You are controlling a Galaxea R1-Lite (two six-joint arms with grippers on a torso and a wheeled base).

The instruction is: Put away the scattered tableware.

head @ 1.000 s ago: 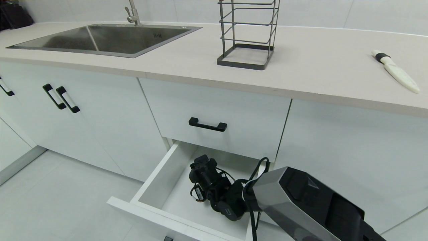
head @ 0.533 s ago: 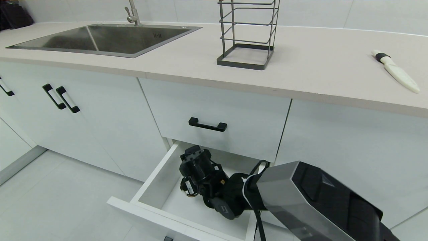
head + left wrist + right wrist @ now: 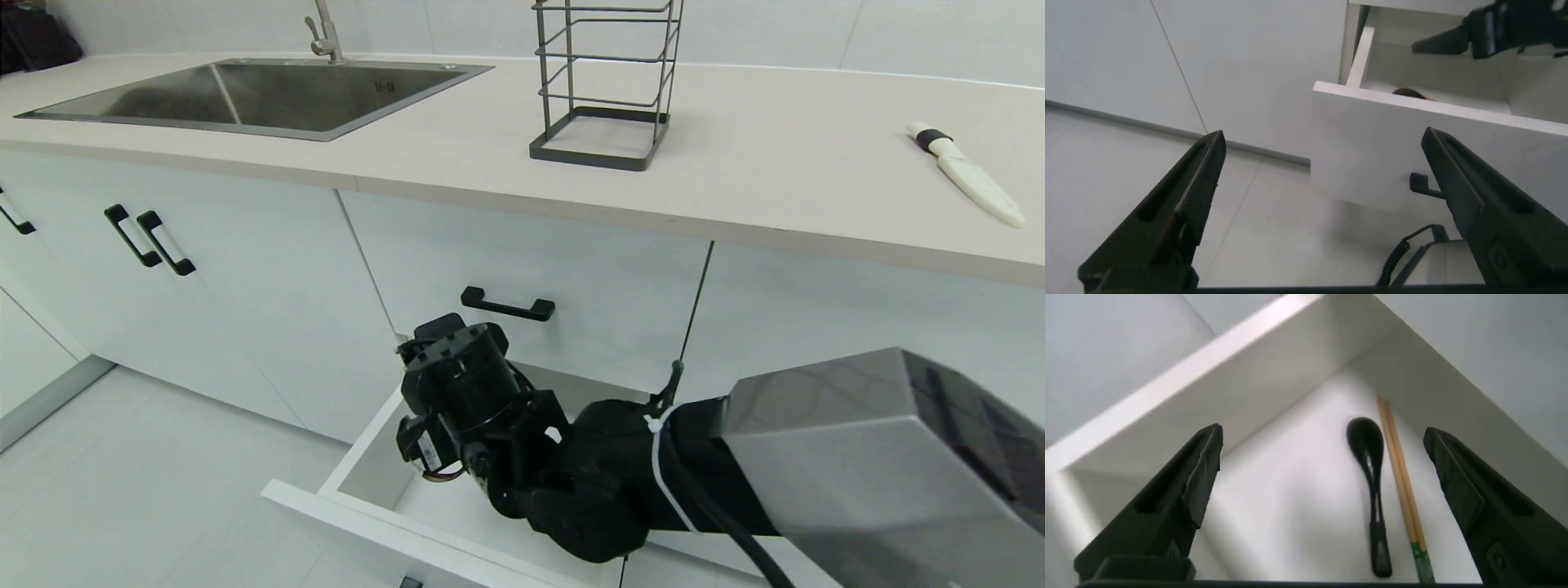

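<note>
A black spoon (image 3: pixel 1369 482) and a pair of wooden chopsticks (image 3: pixel 1402 490) lie side by side on the floor of the open white lower drawer (image 3: pixel 359 518), close to one side wall. My right gripper (image 3: pixel 1321 441) hangs open above them and holds nothing. Its wrist (image 3: pixel 461 388) stands over the drawer's left part. A white knife (image 3: pixel 967 175) with a black band lies on the counter at the far right. My left gripper (image 3: pixel 1323 139) is open and empty, low in front of the drawer front (image 3: pixel 1437 155), above the floor.
A dark wire rack (image 3: pixel 604 90) stands on the counter's middle, and a steel sink (image 3: pixel 253 94) is at the left. The upper drawer with a black handle (image 3: pixel 506 306) is shut. Cabinet doors lie to the left, grey floor below.
My right arm has risen out of the drawer and drawn back to the left and towards the camera. The knife and rack have not moved.
</note>
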